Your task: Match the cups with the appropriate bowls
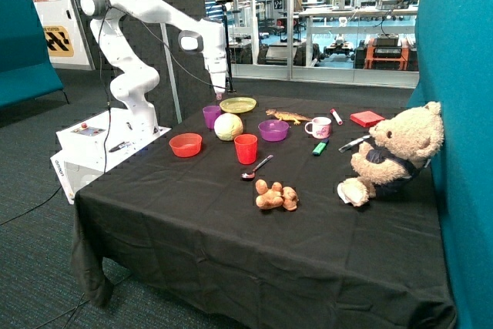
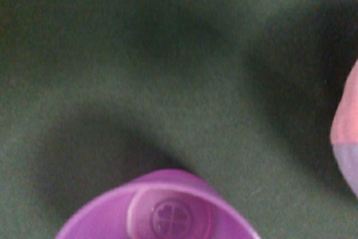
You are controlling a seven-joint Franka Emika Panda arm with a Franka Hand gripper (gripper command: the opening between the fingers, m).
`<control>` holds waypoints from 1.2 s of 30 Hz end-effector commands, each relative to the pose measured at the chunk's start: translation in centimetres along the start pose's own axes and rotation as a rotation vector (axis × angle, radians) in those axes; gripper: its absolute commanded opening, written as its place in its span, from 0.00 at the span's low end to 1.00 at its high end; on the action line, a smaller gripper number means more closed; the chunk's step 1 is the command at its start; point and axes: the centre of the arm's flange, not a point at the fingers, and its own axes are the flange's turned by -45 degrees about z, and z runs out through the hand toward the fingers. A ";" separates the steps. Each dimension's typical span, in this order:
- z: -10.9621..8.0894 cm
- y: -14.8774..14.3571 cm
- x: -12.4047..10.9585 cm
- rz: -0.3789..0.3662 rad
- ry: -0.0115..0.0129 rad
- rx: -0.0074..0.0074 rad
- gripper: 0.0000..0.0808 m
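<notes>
Just above purple cup — jaws.

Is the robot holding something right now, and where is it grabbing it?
Nothing seems held. The end effector hangs just above the purple cup, which stands upright on the table; the wrist view looks down into that cup.

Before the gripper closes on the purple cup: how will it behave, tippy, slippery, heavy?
The purple cup stands upright and empty; the wrist view shows its bare bottom, so probably light. It looks like smooth thin plastic, so likely slippery and a bit flexible under a squeeze. Taller than wide on soft black cloth, it may tip if nudged near the rim. The gripper hovers just above it.
</notes>
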 end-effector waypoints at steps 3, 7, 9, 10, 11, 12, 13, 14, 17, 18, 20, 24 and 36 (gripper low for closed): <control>1.1 -0.9 -1.9 -0.037 -0.0015 -0.0034 0.47; 1.2 -1.1 -2.2 -0.041 -0.0015 -0.0034 0.47; 1.3 -1.1 -2.3 -0.039 -0.0015 -0.0034 0.47; 1.3 -1.0 -2.4 -0.039 -0.0015 -0.0034 0.47; 1.4 -1.0 -2.4 -0.036 -0.0015 -0.0034 0.47; 1.5 -0.8 -2.5 -0.030 -0.0015 -0.0034 0.47; 1.6 -0.7 -2.5 -0.026 -0.0015 -0.0034 0.47; 1.8 -0.5 -2.5 -0.015 -0.0015 -0.0034 0.48; 2.2 0.0 -2.7 -0.004 -0.0014 -0.0034 0.47; 2.4 0.1 -2.7 0.001 -0.0014 -0.0034 0.48; 3.0 0.5 -2.8 0.015 -0.0014 -0.0034 0.48; 4.0 0.6 -2.6 0.022 -0.0014 -0.0034 0.49; 4.6 -1.0 -1.3 -0.019 -0.0015 -0.0034 0.47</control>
